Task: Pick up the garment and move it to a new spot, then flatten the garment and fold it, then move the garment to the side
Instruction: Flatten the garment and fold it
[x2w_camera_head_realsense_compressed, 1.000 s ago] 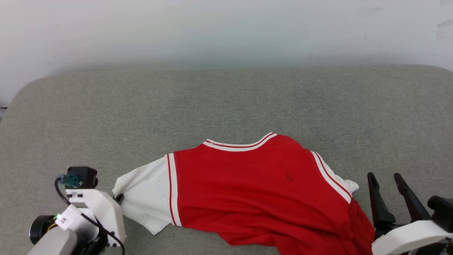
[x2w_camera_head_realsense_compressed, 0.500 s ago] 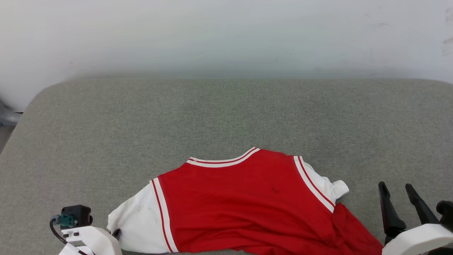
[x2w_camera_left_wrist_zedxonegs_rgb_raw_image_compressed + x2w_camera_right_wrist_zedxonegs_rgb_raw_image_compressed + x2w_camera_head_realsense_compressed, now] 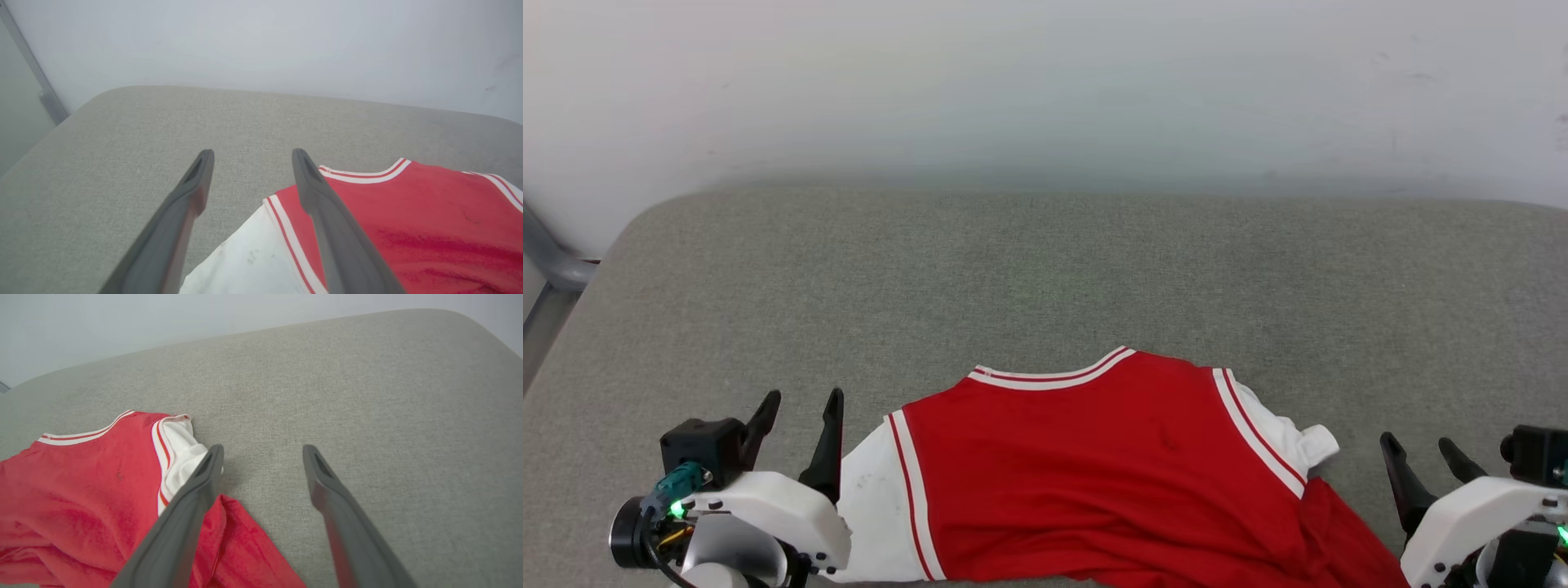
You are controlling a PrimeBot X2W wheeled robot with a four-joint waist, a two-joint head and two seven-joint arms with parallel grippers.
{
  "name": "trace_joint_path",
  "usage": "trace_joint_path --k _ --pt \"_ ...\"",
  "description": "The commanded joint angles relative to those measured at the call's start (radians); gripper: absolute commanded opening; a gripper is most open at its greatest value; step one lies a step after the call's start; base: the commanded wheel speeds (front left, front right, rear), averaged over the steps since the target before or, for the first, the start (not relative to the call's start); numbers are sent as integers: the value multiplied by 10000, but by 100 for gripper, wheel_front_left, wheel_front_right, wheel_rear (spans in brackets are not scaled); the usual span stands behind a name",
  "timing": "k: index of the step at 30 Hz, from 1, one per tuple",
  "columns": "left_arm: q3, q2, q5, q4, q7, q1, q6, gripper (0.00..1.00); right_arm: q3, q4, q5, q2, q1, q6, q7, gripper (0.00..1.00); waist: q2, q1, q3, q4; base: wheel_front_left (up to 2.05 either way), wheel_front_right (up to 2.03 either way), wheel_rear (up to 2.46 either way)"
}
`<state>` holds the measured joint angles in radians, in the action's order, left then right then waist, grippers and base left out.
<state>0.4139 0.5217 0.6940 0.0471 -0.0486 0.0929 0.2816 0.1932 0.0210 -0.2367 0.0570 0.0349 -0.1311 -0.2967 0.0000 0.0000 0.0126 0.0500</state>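
Between the left fingers and right fingers, both spread, lies the garment.

Red-and-white garment, its lower body and hem cut off by the head view's bottom edge. The white housing of the left gripper covers the outer edge of one white sleeve. A dark mark on the garment's red back is too small to identify.

left gripper: a second ago pinched on the white sleeve of the garment, now fingers spread, lower left of frame | white sleeve: let go, lying free | head camera: shifted
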Motion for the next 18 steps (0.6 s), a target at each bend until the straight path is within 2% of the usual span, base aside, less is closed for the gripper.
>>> trace_joint_path --k 1,7,11,18 --pt "-17 -91 -216 -172 -384 184 24 100 -12 176 -101 159 -348 7 -317 100 0 0 78 91 0 0 0" --pt "173 -373 -749 -787 -1292 512 -15 100 -765 835 -580 871 -1453 7 -2112 100 0 0 539 427 0 0 0" --pt "323 -515 -904 -1072 -1475 743 -81 100 -1451 1053 -806 1384 -2282 7 -3246 100 0 0 923 688 0 0 0" --pt "529 -803 -894 -1065 -1644 1068 -339 100 -2726 1917 -1145 2060 -3471 7 -4596 100 0 0 1480 1076 0 0 0"
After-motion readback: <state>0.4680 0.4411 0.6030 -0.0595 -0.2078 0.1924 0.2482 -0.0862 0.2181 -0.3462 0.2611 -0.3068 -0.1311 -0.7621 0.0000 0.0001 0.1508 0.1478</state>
